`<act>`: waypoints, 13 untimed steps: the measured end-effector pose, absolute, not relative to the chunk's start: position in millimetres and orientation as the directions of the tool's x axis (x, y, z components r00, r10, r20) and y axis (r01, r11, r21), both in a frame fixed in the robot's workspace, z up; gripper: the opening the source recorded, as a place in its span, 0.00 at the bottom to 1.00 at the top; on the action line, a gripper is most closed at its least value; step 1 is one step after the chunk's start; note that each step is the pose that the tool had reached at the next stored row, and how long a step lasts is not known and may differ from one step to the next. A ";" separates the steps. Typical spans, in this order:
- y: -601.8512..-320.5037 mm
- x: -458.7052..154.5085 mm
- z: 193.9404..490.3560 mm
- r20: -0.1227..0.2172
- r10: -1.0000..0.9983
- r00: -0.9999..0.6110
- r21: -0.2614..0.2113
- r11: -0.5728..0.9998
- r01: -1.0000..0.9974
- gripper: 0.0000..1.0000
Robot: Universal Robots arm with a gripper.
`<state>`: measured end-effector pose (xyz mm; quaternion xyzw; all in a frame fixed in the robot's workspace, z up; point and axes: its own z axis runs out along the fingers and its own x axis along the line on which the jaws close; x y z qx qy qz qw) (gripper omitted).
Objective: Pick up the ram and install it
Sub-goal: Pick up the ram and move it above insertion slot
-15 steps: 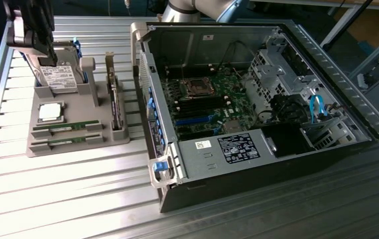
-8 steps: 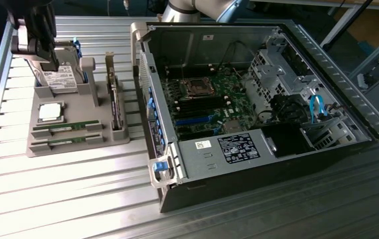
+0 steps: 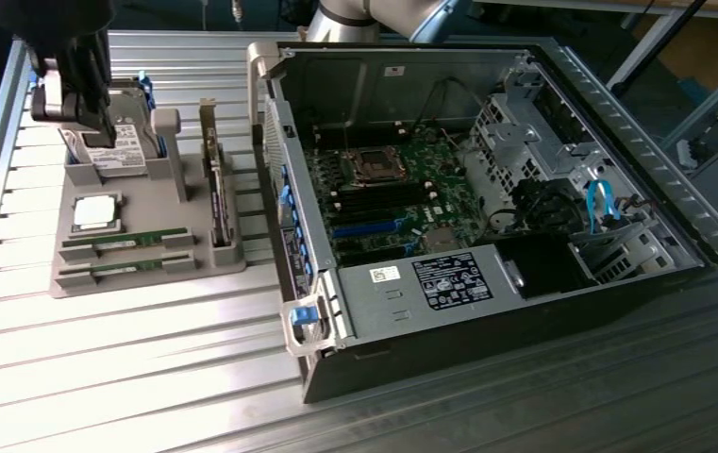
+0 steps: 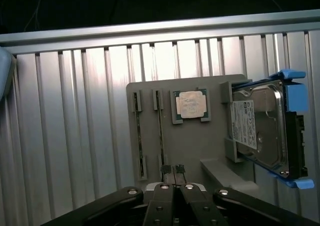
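Note:
Two ram sticks, thin and green, stand on edge in slots of the grey holder (image 3: 144,283): one ram stick (image 3: 125,242) beside the other (image 3: 125,268). In the wrist view they are narrow strips, one ram stick (image 4: 160,128) and its twin (image 4: 138,141). My gripper (image 3: 97,127) hangs high above the holder, near the ends of the ram sticks. Its fingers are shut with nothing between them, and the gripper (image 4: 173,169) shows just past the end of the nearer stick, above it and apart from it.
The holder also carries a square silver processor (image 4: 191,104), a hard drive (image 4: 260,128) in a blue bracket and an upright dark card (image 3: 218,189). An open computer case (image 3: 610,302) lies at the exterior view's right, motherboard (image 3: 377,203) exposed. Ribbed metal table (image 3: 144,368) all around.

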<state>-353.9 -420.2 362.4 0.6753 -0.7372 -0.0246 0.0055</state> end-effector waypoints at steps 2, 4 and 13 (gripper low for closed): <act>-420.2 -354.0 358.1 -0.025 -0.996 -0.087 0.044 0.086 -0.995 0.10; -420.2 -354.1 353.8 -0.025 -0.996 -0.086 0.044 0.085 -0.995 0.10; -420.2 -354.6 339.7 -0.025 -0.996 -0.082 0.045 0.081 -0.996 0.10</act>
